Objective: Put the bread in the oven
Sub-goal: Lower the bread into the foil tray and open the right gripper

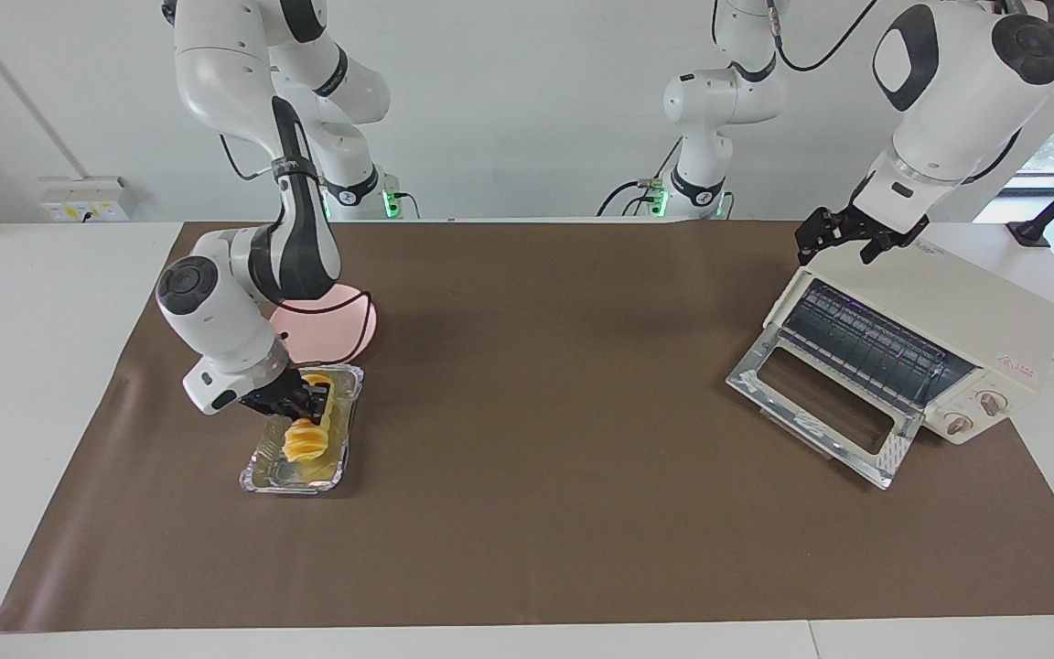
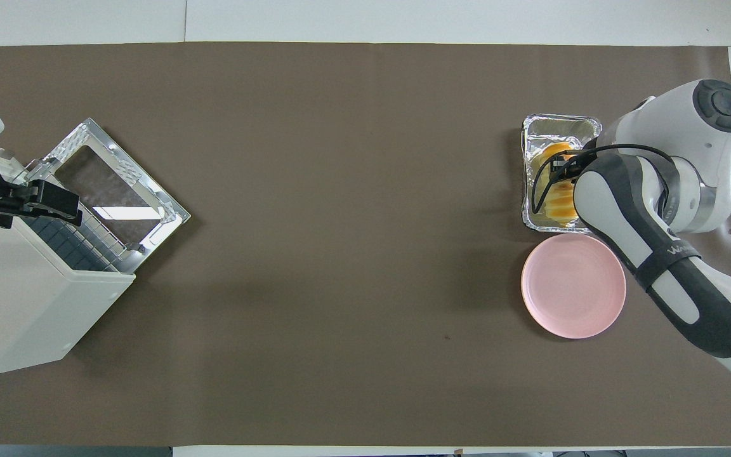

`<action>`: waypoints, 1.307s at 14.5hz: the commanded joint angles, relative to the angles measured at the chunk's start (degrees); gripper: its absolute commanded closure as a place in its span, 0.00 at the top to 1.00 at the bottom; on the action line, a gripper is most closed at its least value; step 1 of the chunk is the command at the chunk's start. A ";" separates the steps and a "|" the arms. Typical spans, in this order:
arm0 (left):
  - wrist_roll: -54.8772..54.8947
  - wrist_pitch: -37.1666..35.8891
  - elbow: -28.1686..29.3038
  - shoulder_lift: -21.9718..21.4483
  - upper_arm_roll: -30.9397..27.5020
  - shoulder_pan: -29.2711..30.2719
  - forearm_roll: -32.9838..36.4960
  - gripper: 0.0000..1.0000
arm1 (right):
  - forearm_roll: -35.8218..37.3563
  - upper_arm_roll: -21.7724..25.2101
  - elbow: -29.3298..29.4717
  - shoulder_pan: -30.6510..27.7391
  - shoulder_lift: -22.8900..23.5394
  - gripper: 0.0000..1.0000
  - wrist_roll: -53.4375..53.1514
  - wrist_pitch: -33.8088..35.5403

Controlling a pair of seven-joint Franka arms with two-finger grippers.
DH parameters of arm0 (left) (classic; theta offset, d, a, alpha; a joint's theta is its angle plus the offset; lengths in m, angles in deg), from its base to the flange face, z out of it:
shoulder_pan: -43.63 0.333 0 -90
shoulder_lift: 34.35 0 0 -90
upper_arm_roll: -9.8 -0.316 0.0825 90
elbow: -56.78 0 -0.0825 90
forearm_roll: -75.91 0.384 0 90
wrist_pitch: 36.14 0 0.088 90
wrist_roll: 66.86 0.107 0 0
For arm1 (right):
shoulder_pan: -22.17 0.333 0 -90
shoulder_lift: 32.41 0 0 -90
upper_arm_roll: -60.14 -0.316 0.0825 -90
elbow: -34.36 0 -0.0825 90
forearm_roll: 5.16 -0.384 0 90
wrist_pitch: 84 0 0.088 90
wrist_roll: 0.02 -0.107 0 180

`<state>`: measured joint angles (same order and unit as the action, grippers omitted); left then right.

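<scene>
Right gripper (image 1: 303,400) is down in your shallow silver foil tray (image 1: 263,471), and its black fingers sit on either side of the long yellow-orange ridged bread (image 1: 306,437), near the loaf's middle. You can see the fingers around that part, but whether they're actually clamped on it or just loosely around it, I can't tell from either view. The bread lies lengthwise in the tray, and the part that sticks out past the gripper rests on the tray floor. Just beside the gripper, on the robots' side of the tray, you've got the round pink plate (image 1: 344,331), and the right arm's forearm passes over one edge of it. Your left gripper (image 1: 843,235) is way off at the other end of the brown table mat (image 1: 536,384), hanging over the top front edge of the small cream-white boxy toaster oven (image 1: 975,316), fingers spread wide and nothing in them. Below that gripper the oven's chrome-framed glass door (image 1: 820,407) is dropped open onto the mat, with the dark wire rack (image 1: 865,343) showing inside. So bread and oven are well apart, at the two ends of the table.
</scene>
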<state>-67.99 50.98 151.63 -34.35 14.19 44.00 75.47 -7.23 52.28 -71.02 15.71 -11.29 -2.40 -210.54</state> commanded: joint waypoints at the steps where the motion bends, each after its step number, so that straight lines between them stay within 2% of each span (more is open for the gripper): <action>1: 0.35 -0.82 -0.01 -0.79 0.09 0.51 -0.79 1.00 | 0.04 -0.23 0.34 -0.66 -0.73 0.97 1.33 -0.90; 5: 0.35 -0.82 -0.01 -0.79 0.09 0.51 -0.79 1.00 | 0.66 -0.14 4.21 -2.85 0.24 0.97 4.84 -0.54; 12: 0.35 -0.82 -0.01 -0.79 0.09 0.51 -0.79 1.00 | 0.57 -0.05 -1.14 -5.85 0.24 0.95 5.55 -3.71; 16: 0.43 -0.82 -0.01 -0.70 0.09 0.51 -0.79 1.00 | 0.48 -0.14 -2.64 -6.90 0.24 0.83 5.73 -3.88; 19: 0.35 -0.82 -0.01 -0.70 0.09 0.51 -0.79 1.00 | 0.48 -0.14 -3.26 -6.99 0.06 0.66 6.87 -3.97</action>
<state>-67.99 50.98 151.63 -34.35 14.19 44.00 75.47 -7.17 52.95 -72.67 9.77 -10.44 2.88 -213.27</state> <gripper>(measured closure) 0.000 0.229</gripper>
